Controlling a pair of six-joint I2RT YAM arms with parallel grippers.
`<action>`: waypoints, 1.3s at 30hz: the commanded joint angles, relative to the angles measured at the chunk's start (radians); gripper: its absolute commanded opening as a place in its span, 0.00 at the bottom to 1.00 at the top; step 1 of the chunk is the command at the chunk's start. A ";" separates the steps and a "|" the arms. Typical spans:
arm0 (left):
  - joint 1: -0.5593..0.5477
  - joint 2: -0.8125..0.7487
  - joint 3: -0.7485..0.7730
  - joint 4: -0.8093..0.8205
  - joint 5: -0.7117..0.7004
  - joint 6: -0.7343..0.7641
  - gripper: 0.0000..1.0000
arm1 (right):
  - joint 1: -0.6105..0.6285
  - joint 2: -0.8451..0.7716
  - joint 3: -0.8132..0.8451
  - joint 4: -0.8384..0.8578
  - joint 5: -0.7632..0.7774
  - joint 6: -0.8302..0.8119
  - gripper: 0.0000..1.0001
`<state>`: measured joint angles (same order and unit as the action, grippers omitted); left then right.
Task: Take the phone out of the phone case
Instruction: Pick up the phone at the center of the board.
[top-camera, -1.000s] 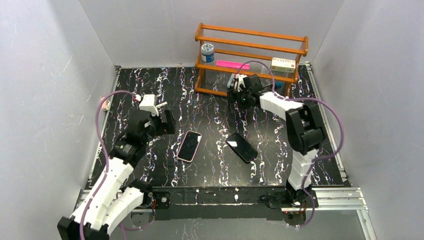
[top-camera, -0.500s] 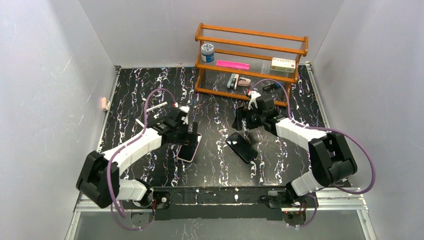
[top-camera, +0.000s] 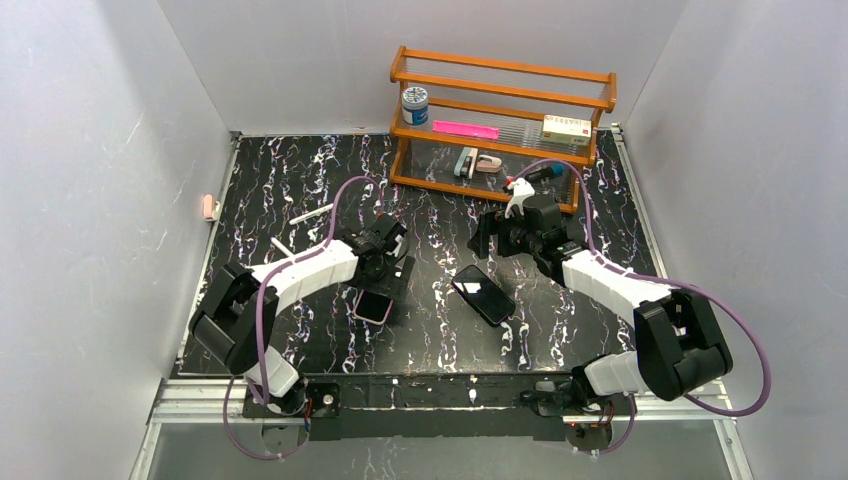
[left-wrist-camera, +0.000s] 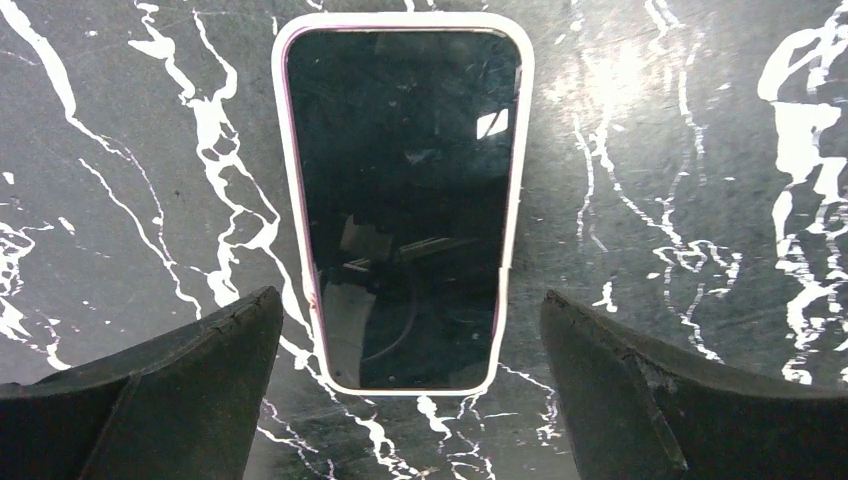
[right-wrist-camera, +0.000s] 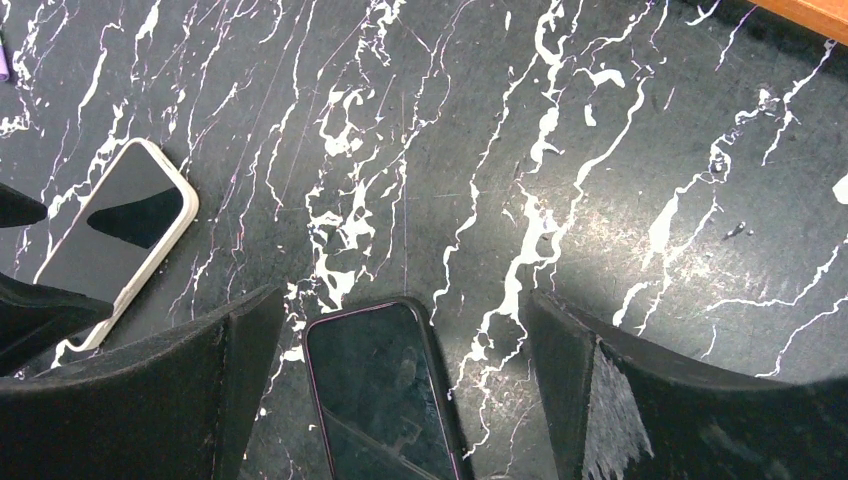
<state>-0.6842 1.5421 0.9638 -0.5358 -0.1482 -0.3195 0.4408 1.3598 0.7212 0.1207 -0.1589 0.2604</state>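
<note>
A wooden rack (top-camera: 500, 67) stands at the far side of the black marbled table (top-camera: 300, 170). The phone (left-wrist-camera: 405, 200) lies screen-up on the table, well in front of the rack and out past its left end. It sits fully inside its pale, pink-tinged phone case (left-wrist-camera: 400, 388), whose rim runs unbroken around the glass.

The left gripper (left-wrist-camera: 410, 305) hangs directly over this phone. Its jaws are spread wide, one finger on each side of the end of the case nearest the wrist camera. In the wrist view neither finger touches the case, and bare table shows between each finger and the rim. From above, the gripper covers the rack-side part of the phone and only the end farther from the rack shows.

A second, dark phone (top-camera: 483, 294) lies flat and at a slant, in front of the rack's middle and about as far from the rack as the first phone.

The right gripper (right-wrist-camera: 400, 300) is between this dark phone and the rack, closer to the rack than the left gripper. Its jaws are also wide apart and hold nothing, and the phone's end shows in the gap between them.

On the rack's shelves rest a blue-and-white jar (top-camera: 414, 104) at the left end, a pink strip (top-camera: 465, 129) beside it and a small box (top-camera: 566, 128) at the right end.
</note>
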 joint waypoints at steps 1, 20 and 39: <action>-0.001 0.033 0.049 -0.072 -0.060 0.048 0.98 | 0.003 -0.031 -0.025 0.069 0.013 0.005 0.99; 0.026 0.218 0.086 -0.066 0.095 0.079 0.98 | 0.003 -0.057 -0.044 0.073 0.041 0.006 0.99; 0.026 0.176 0.115 -0.046 0.209 0.263 0.12 | 0.004 -0.043 -0.044 0.087 -0.033 0.041 0.99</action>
<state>-0.6601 1.7393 1.0763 -0.6056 -0.0151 -0.1387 0.4408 1.3315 0.6716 0.1638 -0.1654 0.2779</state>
